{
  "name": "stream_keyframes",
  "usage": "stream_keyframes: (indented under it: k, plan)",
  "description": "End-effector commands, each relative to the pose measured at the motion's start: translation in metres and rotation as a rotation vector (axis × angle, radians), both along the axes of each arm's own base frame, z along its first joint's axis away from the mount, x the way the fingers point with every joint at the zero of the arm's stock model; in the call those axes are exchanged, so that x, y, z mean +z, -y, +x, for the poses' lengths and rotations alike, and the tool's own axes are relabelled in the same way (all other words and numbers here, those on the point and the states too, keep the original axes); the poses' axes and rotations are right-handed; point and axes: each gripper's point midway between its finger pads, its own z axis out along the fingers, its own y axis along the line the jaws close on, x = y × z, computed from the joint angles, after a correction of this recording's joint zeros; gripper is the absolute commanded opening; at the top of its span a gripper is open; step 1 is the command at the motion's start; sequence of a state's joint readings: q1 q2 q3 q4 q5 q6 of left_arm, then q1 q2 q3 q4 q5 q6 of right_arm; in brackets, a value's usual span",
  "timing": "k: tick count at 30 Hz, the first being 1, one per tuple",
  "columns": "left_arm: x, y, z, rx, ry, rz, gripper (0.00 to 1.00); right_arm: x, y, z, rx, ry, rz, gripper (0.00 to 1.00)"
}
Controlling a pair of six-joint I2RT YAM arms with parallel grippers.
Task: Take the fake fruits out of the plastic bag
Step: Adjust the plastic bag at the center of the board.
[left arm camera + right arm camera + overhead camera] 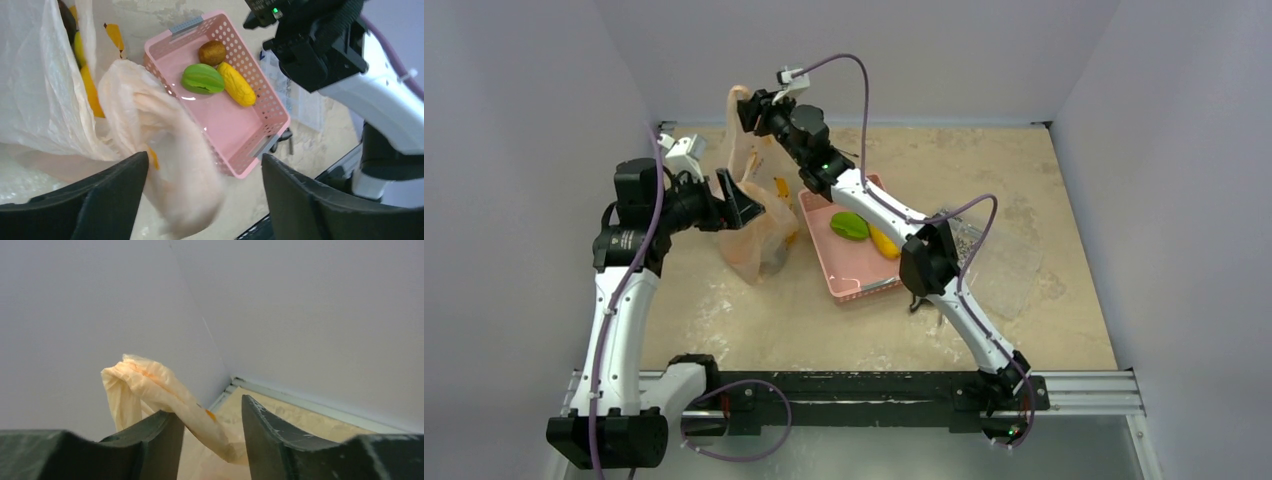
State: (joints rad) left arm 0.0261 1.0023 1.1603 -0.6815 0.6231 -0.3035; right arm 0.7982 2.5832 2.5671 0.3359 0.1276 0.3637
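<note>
Plastic bag [759, 225] up on the left half of the table [1024, 160], its peach film stretched tall, and both arms are on it. The right gripper [749, 108] is at the very top. In the right wrist view its fingers [150, 440] stand apart with the twisted handle strip loose between them, the strip's loose end poking out above the tips. It isn't pinched.

Lower down, the left gripper [205, 156] comes in from the left side with its fingers [100, 200] spread wide. A rolled fold of the bag lies right in that gap, resting against the left finger and well short of the right one, so nothing is squeezed.

The fake fruits are inside. Yellow bananas [78, 47] show through the film beyond the left finger, with a dark shape above them that I can't name.

Just right of the bag, touching its fold, sits the pink basket [260, 100]. It holds a brown kiwi [212, 52], a green pointed fruit [202, 79] and a yellow oblong fruit [236, 84], the three clustered at the far end.
</note>
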Motion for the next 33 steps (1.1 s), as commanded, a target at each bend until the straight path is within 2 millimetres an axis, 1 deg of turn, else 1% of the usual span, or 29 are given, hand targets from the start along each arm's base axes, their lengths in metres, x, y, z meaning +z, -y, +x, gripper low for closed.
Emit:
stream_keyframes:
  k: [1, 2, 5, 6, 8, 9, 11, 12, 13, 15, 16, 18, 19, 21, 22, 23, 25, 27, 28, 30, 31, 33]
  plan:
    - [0.044, -0.013, 0.010, 0.103, 0.109, -0.008, 0.97, 0.063, 0.018, -0.036, 0.050, -0.027, -0.012, 0.52]
    - [0.051, -0.014, 0.012, 0.109, 0.124, -0.011, 1.00, 0.064, 0.021, -0.041, 0.057, -0.042, -0.042, 0.58]
    - [0.076, -0.020, 0.016, 0.137, 0.180, -0.007, 1.00, 0.050, 0.030, -0.056, 0.081, -0.111, -0.134, 0.75]
    - [0.086, -0.025, 0.018, 0.161, 0.204, 0.001, 1.00, 0.048, 0.034, -0.062, 0.090, -0.123, -0.160, 0.78]
    - [0.100, -0.043, 0.024, 0.264, 0.235, 0.014, 1.00, 0.040, 0.041, -0.076, 0.124, -0.140, -0.226, 0.81]
    - [0.107, -0.057, 0.028, 0.343, 0.256, 0.023, 1.00, 0.039, 0.046, -0.083, 0.136, -0.145, -0.248, 0.83]
    - [0.121, -0.077, 0.036, 0.447, 0.301, 0.016, 1.00, 0.034, 0.049, -0.101, 0.197, -0.163, -0.291, 0.88]
    - [0.126, -0.085, 0.038, 0.481, 0.310, 0.012, 1.00, 0.029, 0.053, -0.104, 0.200, -0.176, -0.321, 0.96]
    - [0.131, -0.092, 0.042, 0.503, 0.314, 0.009, 1.00, 0.024, 0.056, -0.109, 0.206, -0.196, -0.350, 0.98]
    - [0.135, -0.105, 0.051, 0.538, 0.310, 0.018, 1.00, 0.013, 0.062, -0.118, 0.225, -0.243, -0.392, 0.99]
    - [0.135, -0.113, 0.055, 0.555, 0.299, 0.026, 1.00, 0.011, 0.066, -0.124, 0.235, -0.261, -0.400, 0.99]
    - [0.131, -0.121, 0.065, 0.556, 0.256, 0.036, 1.00, 0.006, 0.070, -0.136, 0.270, -0.280, -0.396, 0.99]
    - [0.122, -0.125, 0.073, 0.557, 0.212, 0.040, 1.00, 0.011, 0.070, -0.143, 0.292, -0.267, -0.369, 0.99]
    - [0.111, -0.130, 0.082, 0.550, 0.171, 0.028, 1.00, 0.014, 0.070, -0.159, 0.352, -0.247, -0.318, 0.99]
    - [0.106, -0.129, 0.089, 0.521, 0.173, 0.013, 1.00, 0.015, 0.069, -0.167, 0.381, -0.233, -0.298, 0.99]
    - [0.093, -0.127, 0.097, 0.481, 0.155, -0.010, 1.00, 0.012, 0.068, -0.174, 0.405, -0.220, -0.287, 0.99]
    - [0.073, -0.121, 0.112, 0.413, 0.104, -0.048, 0.99, 0.020, 0.060, -0.190, 0.451, -0.145, -0.266, 0.99]
    - [0.053, -0.112, 0.125, 0.327, 0.039, -0.090, 0.96, 0.028, 0.050, -0.208, 0.519, -0.030, -0.279, 0.99]
    - [0.044, -0.107, 0.130, 0.287, 0.001, -0.121, 0.94, 0.030, 0.045, -0.215, 0.528, 0.019, -0.287, 0.99]
    - [0.029, -0.098, 0.138, 0.226, -0.056, -0.183, 0.93, 0.036, 0.039, -0.221, 0.540, 0.103, -0.304, 0.99]
    - [0.024, -0.095, 0.141, 0.204, -0.075, -0.219, 0.92, 0.038, 0.036, -0.219, 0.533, 0.121, -0.303, 0.99]
    - [0.012, -0.093, 0.146, 0.194, -0.116, -0.251, 0.92, 0.042, 0.032, -0.209, 0.497, 0.131, -0.301, 0.99]
